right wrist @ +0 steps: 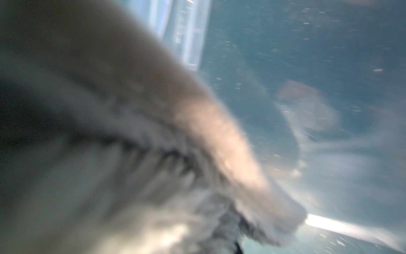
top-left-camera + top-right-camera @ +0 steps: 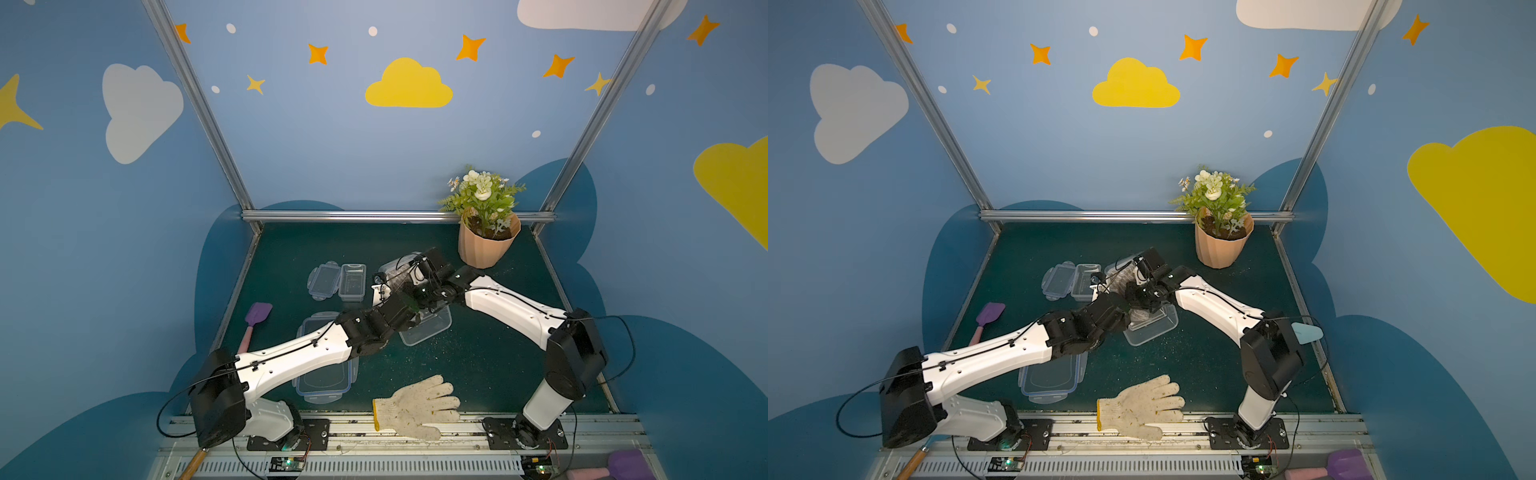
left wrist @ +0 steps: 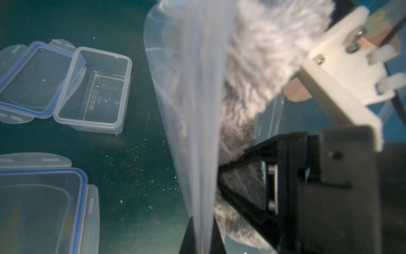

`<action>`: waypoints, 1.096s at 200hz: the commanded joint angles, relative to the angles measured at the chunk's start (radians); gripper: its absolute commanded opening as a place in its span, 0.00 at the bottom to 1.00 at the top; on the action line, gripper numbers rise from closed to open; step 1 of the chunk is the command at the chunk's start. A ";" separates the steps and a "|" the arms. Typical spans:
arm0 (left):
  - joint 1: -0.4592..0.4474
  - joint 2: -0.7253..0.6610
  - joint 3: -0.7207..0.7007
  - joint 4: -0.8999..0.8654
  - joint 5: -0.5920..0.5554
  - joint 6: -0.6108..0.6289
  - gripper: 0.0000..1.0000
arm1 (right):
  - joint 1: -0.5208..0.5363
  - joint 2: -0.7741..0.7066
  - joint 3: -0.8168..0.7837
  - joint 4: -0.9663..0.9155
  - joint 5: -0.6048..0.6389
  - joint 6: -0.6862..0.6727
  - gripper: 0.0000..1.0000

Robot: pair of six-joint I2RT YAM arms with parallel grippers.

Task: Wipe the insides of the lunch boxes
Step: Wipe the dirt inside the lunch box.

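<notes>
- Left jaws, closed tight, grip the big lunch box (image 2: 432, 328) by its wall, steadying it near the flower pot (image 2: 486, 249).
- Right jaws clamp a grey cloth (image 3: 259, 55) inside it for wiping.
- The small lunch box (image 2: 352, 282) sits open, farther from the pot.

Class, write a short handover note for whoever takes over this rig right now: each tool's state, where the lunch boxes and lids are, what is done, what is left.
Left tool: shut on the large lunch box wall, mid-table.
Right tool: shut on the grey cloth, inside that box.
Small lunch box: open, back left, beside the small lid; specks inside.
Large lid: front left, under the left arm.
Done: lids off, large box wipe under way. Left: finish it, wipe the small one.
</notes>
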 commanded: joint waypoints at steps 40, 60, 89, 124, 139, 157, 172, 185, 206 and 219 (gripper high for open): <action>0.119 -0.057 0.010 0.235 0.114 0.008 0.04 | 0.085 -0.125 -0.186 0.148 -0.075 0.105 0.00; 0.164 -0.080 -0.004 0.278 0.113 -0.007 0.04 | 0.112 -0.151 -0.247 0.133 -0.062 0.132 0.00; 0.193 -0.087 0.022 0.256 0.109 -0.007 0.04 | 0.128 -0.178 -0.282 0.032 0.020 0.137 0.00; 0.198 -0.084 0.066 0.134 0.161 0.003 0.04 | 0.102 -0.212 -0.215 -0.255 0.323 0.079 0.00; 0.198 -0.082 0.070 0.090 0.219 0.007 0.04 | 0.067 -0.241 -0.187 -0.310 0.431 0.078 0.00; 0.199 -0.080 0.053 0.049 0.290 0.000 0.04 | 0.018 -0.260 -0.130 -0.365 0.536 0.053 0.00; 0.198 -0.084 0.026 0.037 0.366 -0.016 0.04 | -0.018 -0.258 -0.078 -0.387 0.606 0.027 0.00; 0.196 -0.085 -0.001 0.041 0.442 -0.027 0.04 | -0.037 -0.251 -0.038 -0.389 0.662 0.007 0.00; 0.193 -0.063 -0.028 0.045 0.541 -0.047 0.04 | -0.049 -0.238 0.018 -0.333 0.683 -0.035 0.00; 0.189 -0.043 -0.044 0.060 0.599 -0.057 0.04 | -0.049 -0.229 0.044 -0.277 0.677 -0.060 0.00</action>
